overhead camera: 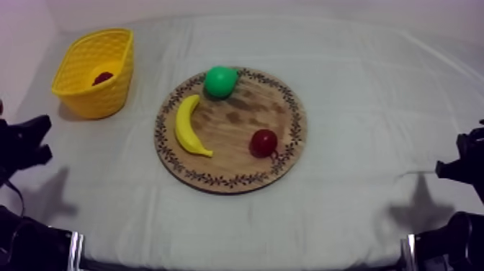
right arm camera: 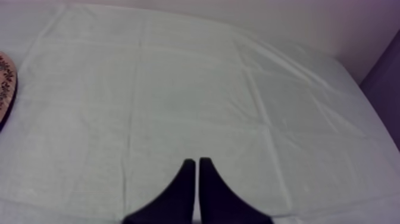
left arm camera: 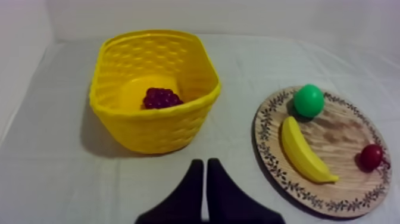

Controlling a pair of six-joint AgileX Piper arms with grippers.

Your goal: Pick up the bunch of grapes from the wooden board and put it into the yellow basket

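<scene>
The bunch of grapes [left arm camera: 162,98] is dark purple and lies inside the yellow basket [left arm camera: 155,128], which stands at the table's back left [overhead camera: 97,101]; the grapes [overhead camera: 103,77] show there as a dark patch. The round wooden board [overhead camera: 238,119] in the middle carries a green pear [overhead camera: 220,81], a banana [overhead camera: 189,126] and a small red fruit [overhead camera: 263,143]. My left gripper [left arm camera: 204,162] is shut on nothing, a short way in front of the basket, well above the table at the left edge [overhead camera: 39,140]. My right gripper [right arm camera: 197,161], also shut and empty, rests over bare cloth at the right [overhead camera: 450,164].
In the left wrist view the board [left arm camera: 339,128] lies to the right of the basket with the pear [left arm camera: 309,100], banana [left arm camera: 303,149] and red fruit [left arm camera: 371,156] on it. The board's rim [right arm camera: 5,89] just shows beside the right gripper's stretch of cloth.
</scene>
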